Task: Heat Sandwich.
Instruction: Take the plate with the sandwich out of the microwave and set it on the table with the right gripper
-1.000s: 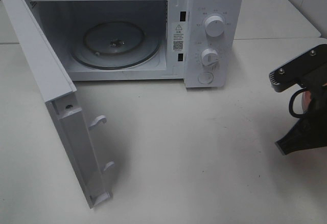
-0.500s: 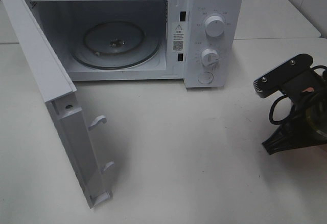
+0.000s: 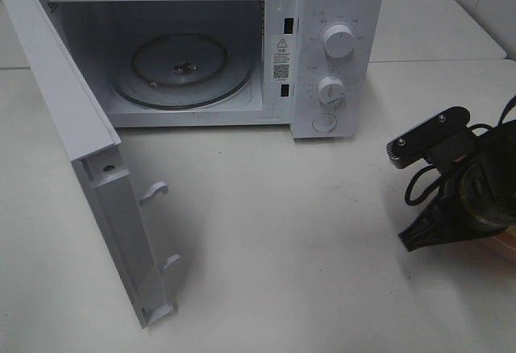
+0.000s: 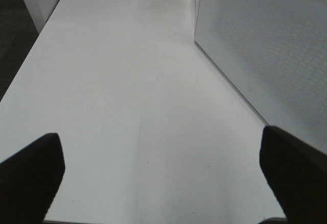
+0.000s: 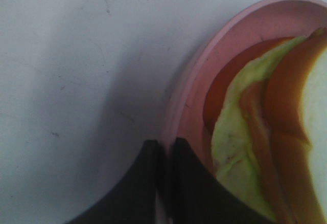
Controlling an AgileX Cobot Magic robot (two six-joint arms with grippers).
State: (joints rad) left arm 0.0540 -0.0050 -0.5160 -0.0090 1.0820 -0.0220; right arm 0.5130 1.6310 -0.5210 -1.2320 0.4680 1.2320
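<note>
The sandwich (image 5: 276,127), white bread with a tan crust, yellow-green and reddish filling, lies on a round pink plate (image 5: 204,65). My right gripper (image 5: 166,180) is shut on the plate's rim, one finger on each side of it. In the exterior high view the right gripper (image 3: 421,234) hangs low at the table's right side; a strip of the plate (image 3: 505,246) shows behind it and the sandwich is hidden. The white microwave (image 3: 339,14) stands at the back with its door (image 3: 97,168) swung wide open. My left gripper (image 4: 163,178) is open over bare table.
A glass turntable (image 3: 181,67) lies inside the microwave cavity. The open door juts toward the front left of the table. In the left wrist view the door's perforated outer face (image 4: 265,55) stands close by. The table's far edge (image 4: 46,24) runs beside dark floor.
My right arm has moved left and toward the front of the table, carrying the plate with it. The microwave, its door and the left gripper stay as they were.
</note>
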